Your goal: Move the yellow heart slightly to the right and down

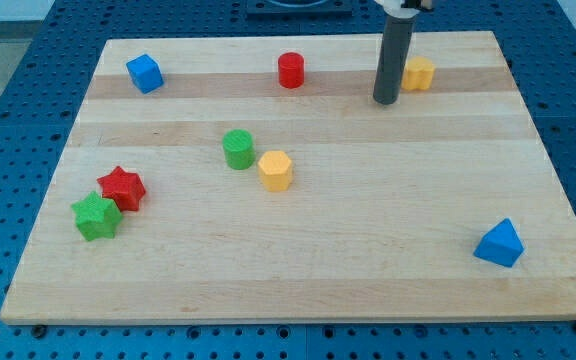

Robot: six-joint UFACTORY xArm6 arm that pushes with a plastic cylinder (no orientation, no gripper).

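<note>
The yellow heart (pixel 419 73) lies near the view's top, right of centre, on the wooden board (pixel 368 240). My tip (pixel 385 100) stands just left of and slightly below the heart, close to it or touching it; the rod hides the heart's left edge. A yellow hexagon block (pixel 275 170) lies near the board's middle.
A red cylinder (pixel 290 70) and a blue cube (pixel 144 73) lie along the top. A green cylinder (pixel 238 149) sits beside the yellow hexagon. A red star (pixel 122 187) and a green star (pixel 96 217) touch at the left. A blue triangle block (pixel 499 243) lies at the lower right.
</note>
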